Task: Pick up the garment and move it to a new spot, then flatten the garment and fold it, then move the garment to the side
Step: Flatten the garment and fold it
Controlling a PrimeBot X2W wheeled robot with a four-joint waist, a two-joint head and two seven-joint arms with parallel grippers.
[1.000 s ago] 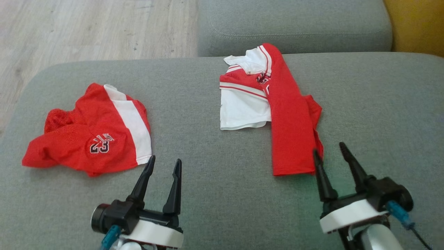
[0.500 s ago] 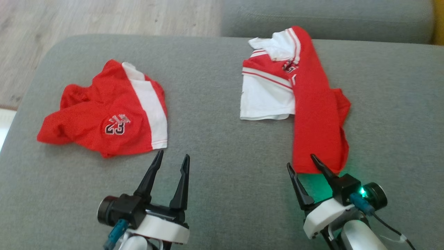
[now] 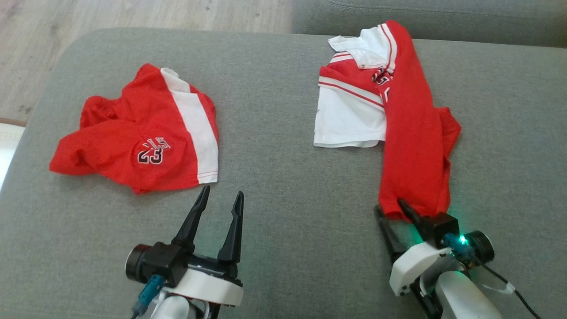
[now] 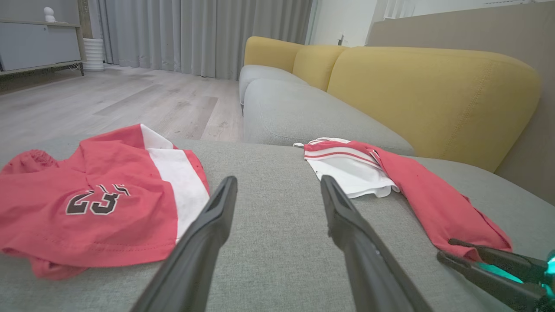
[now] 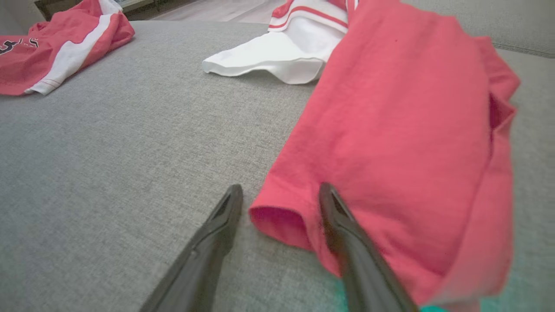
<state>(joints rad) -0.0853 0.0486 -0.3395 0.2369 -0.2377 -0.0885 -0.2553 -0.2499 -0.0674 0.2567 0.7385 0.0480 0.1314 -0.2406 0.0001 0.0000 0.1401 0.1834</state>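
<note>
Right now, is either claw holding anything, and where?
Nothing yet: right gripper straddles red shirt at its near hem, jaws closing; left gripper open, empty.

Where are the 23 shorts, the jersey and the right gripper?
23 shorts [image 3: 133, 133]: head view, red front panel.
jersey [image 3: 412, 133]: head view, long red fold.
right gripper [image 5: 279, 188]: right wrist view, midway between fingertips.
</note>
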